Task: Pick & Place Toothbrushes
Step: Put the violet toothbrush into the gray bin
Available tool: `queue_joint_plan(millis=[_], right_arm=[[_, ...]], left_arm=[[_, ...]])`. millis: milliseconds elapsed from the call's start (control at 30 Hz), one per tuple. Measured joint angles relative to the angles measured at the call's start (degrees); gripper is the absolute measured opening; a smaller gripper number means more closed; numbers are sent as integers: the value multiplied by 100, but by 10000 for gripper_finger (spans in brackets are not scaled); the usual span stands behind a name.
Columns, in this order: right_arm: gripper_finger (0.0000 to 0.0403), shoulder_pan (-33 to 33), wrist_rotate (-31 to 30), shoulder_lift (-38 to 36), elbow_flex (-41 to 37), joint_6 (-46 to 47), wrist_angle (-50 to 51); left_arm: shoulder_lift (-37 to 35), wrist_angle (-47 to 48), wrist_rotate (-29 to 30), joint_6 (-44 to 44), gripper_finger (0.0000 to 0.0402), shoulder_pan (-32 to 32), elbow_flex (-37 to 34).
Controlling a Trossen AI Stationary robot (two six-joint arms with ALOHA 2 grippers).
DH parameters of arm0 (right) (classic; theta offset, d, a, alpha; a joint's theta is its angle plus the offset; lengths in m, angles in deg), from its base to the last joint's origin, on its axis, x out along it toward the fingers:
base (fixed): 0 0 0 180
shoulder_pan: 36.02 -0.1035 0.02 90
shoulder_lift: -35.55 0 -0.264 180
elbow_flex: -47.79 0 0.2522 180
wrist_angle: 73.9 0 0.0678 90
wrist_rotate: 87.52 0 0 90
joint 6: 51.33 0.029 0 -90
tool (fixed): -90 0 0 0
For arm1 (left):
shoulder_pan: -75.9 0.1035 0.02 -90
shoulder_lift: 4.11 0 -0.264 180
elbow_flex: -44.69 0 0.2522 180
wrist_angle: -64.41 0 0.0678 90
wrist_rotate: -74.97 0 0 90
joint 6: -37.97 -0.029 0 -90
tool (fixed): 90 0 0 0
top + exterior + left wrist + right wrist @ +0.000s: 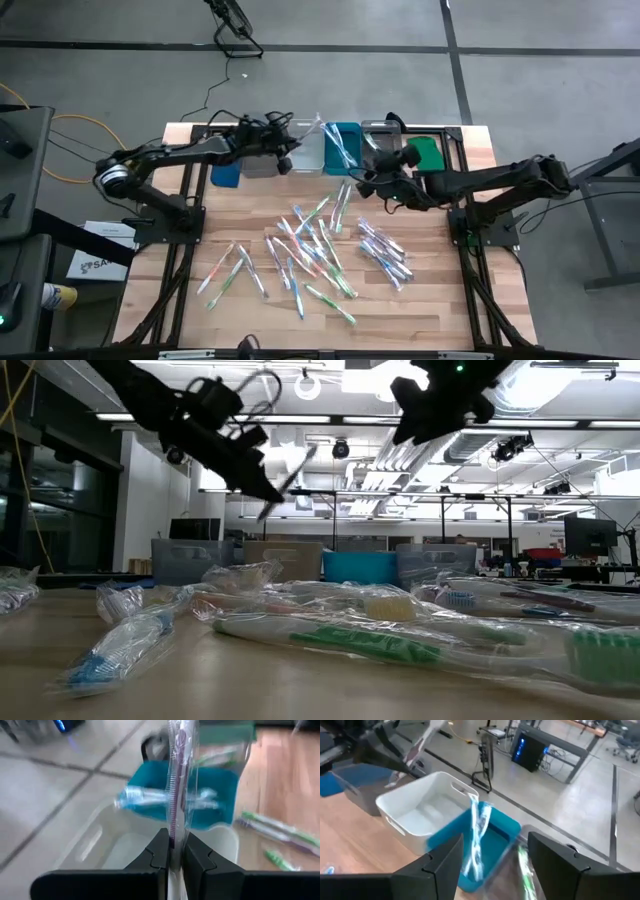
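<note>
My left gripper hovers over the row of bins at the table's far edge, shut on a wrapped toothbrush with a purple accent. It hangs above the white bin. My right gripper stands open in the air just near of the teal bin, with nothing between its fingers. A blue toothbrush lies in the teal bin, leaning on its rim. Many more wrapped toothbrushes lie scattered flat on the wooden table. My left gripper pinches the wrapped toothbrush's handle between its two fingers. The toothbrush sticks out forward past the fingertips, along the line the fingers point. It is lifted clear of the bins, slanting toward the far right in the high view.
Along the far edge are a flat blue sheet, a grey bin, the white bin, the teal bin, a clear bin and a flat green sheet. A green toothbrush lies in the clear bin.
</note>
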Motion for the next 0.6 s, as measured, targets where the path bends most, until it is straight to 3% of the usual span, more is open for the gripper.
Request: queue_joint_plan(millis=[333,600], right_arm=[[215,-243,-421,-200,-2,917,1153],[215,-214,-706,-200,-2,1465,1940]], left_arm=[[1179,60,-70,553,19,315,534],[1257,551,-148,1045,19,377,580]])
